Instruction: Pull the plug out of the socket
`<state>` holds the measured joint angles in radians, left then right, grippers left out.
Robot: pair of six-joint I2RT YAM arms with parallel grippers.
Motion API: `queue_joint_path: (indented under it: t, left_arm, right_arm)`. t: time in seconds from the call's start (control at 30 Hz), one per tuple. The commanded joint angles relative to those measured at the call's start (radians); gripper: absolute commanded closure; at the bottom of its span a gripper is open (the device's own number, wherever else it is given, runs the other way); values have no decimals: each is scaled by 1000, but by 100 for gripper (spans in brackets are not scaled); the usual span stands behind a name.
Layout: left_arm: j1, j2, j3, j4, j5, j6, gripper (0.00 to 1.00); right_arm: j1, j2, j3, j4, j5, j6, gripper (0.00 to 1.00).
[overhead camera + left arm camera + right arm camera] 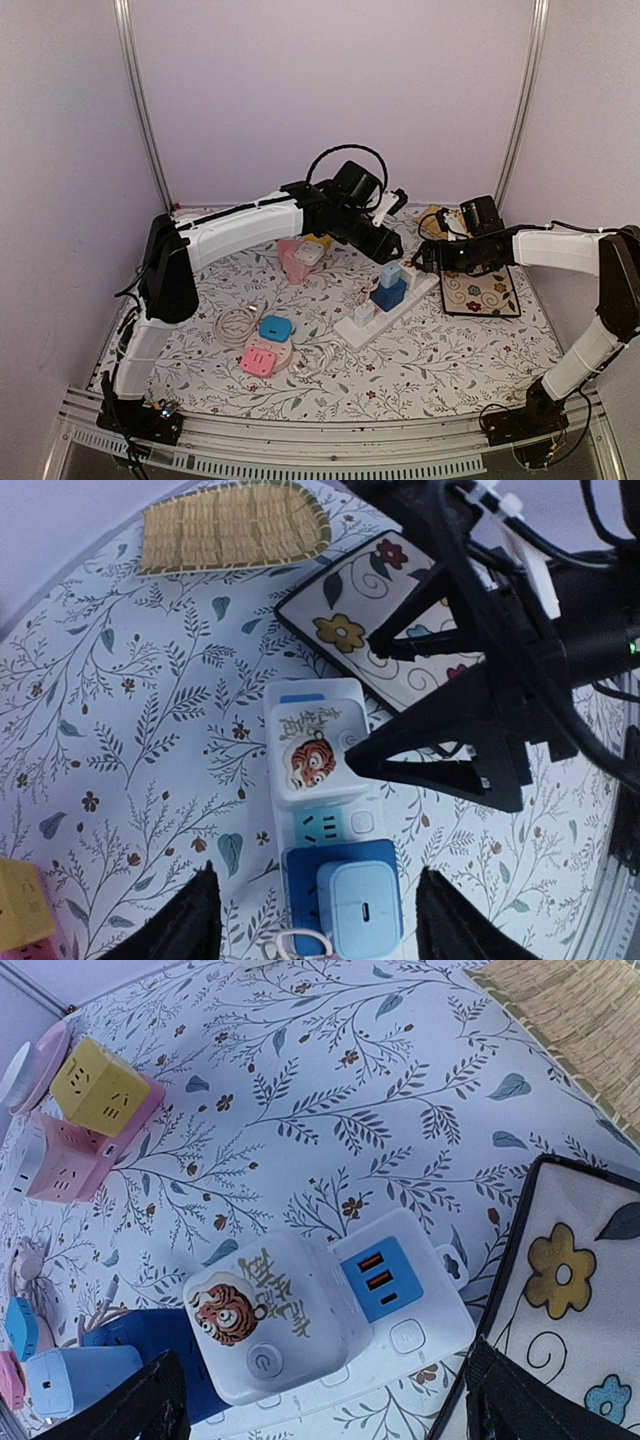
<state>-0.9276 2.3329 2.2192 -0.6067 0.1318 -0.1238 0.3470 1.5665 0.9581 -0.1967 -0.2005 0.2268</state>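
Strip [380, 320]: white, on floral table.
Plug [360, 905]: light blue, seated in blue adapter [298, 880] on strip, beside tiger cube [310, 750].
Left gripper [318, 895]: above strip, spread wide, fingers either side of plug, not touching.
Right gripper [330, 1400]: at strip's tiger-cube end, spread wide, holding nothing.

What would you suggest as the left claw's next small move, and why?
Probably lower the left claw straight down around the light blue plug: its open fingers flank the plug but seem to sit above it, not yet gripping.
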Motion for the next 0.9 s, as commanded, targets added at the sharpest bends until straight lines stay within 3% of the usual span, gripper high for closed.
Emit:
queue_joint_path:
  t: [0.0, 0.4, 0.63, 0.8, 0.87]
  left_arm:
    - [-21, 33, 46, -101, 65, 22, 36]
    - [-57, 110, 103, -142, 42, -10, 52]
    - [-59, 119, 109, -178, -55, -33, 72]
    - [-39, 102, 98, -210, -238, -89, 96]
    - [-26, 83, 72, -211, -310, -116, 100]
  right_arm:
    - [6, 4, 20, -41, -48, 7, 1]
    - [6, -48, -40, -52, -137, 41, 1]
    - [7, -27, -45, -56, -157, 42, 1]
    - [6, 25, -2, -47, -167, 41, 1]
    - [7, 57, 33, -47, -171, 38, 1]
